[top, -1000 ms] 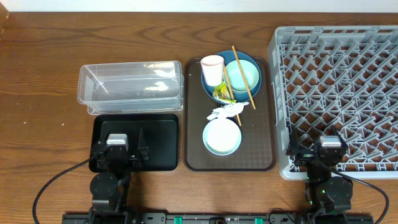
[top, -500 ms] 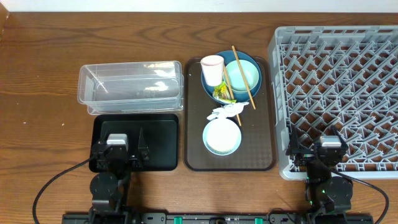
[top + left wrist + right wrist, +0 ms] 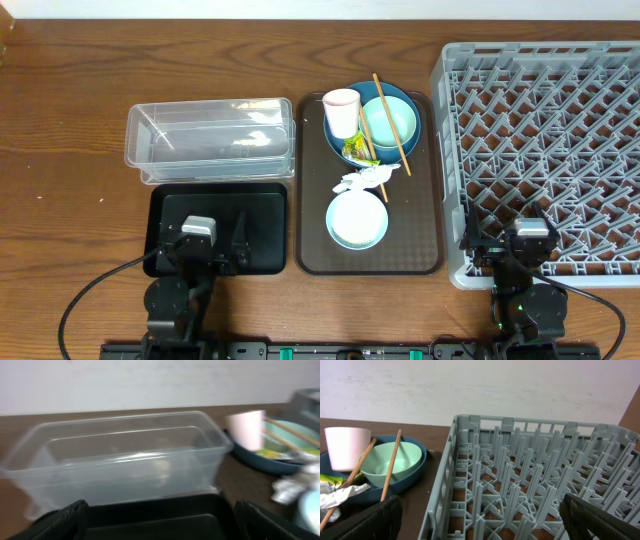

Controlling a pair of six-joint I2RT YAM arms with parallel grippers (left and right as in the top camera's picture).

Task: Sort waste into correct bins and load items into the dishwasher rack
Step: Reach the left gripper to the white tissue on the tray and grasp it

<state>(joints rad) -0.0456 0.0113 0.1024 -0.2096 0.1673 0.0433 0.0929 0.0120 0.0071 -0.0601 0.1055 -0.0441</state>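
Observation:
On the brown serving tray (image 3: 432,180), a dark-blue bowl (image 3: 400,97) holds a mint-green bowl (image 3: 383,127), a pale pink cup (image 3: 341,110), a green-yellow wrapper (image 3: 354,150) and wooden chopsticks (image 3: 385,103). A crumpled napkin (image 3: 364,180) lies in front of it, then a light-blue bowl (image 3: 357,221). The clear tub (image 3: 210,140) and black tray (image 3: 265,230) lie to the left, the grey rack (image 3: 545,140) to the right. My left gripper (image 3: 212,240) is open over the black tray (image 3: 150,515). My right gripper (image 3: 508,240) is open over the rack's near corner (image 3: 530,475). Rice grains cannot be made out.
The table is brown wood with a pale wall behind it. The clear tub (image 3: 125,460) stands just beyond the black tray. The left wrist view shows the cup (image 3: 247,427). The right wrist view shows the mint bowl (image 3: 390,462) and cup (image 3: 345,447) left of the rack.
My left gripper has shifted a little to the right over the black tray, and its view is blurred. My right arm and the objects have not moved.

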